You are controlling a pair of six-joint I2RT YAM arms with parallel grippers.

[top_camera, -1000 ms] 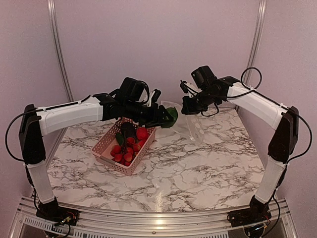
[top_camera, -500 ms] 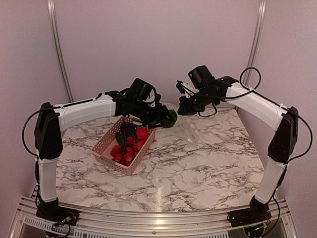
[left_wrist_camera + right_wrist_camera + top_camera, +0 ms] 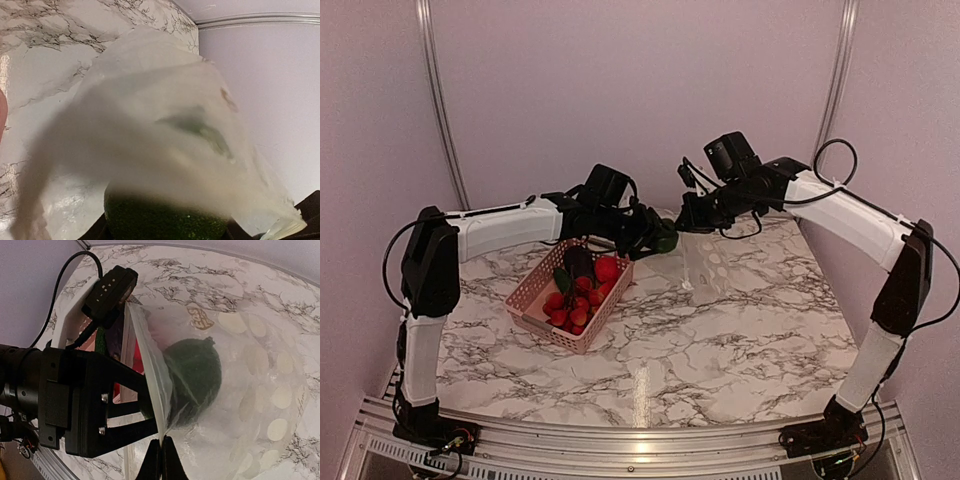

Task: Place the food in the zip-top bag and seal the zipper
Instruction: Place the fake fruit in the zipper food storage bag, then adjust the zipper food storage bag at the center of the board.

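Note:
My right gripper is shut on the mouth edge of the clear dotted zip-top bag, which hangs down to the table. In the right wrist view the shut tips pinch the whitish zipper strip. My left gripper holds a round green food piece at the bag's mouth. The green piece shows through the plastic in the right wrist view and sits behind the blurred bag in the left wrist view. The eggplant, tomato and small red pieces lie in the basket.
The pink lattice basket stands left of centre on the marble table, just below my left forearm. The back wall is close behind both grippers. The left gripper's black body sits right beside the right gripper's tips.
My left gripper has come down a little, keeping the green piece at the bag's mouth. The bag has swung a little and hangs lower under the right gripper.

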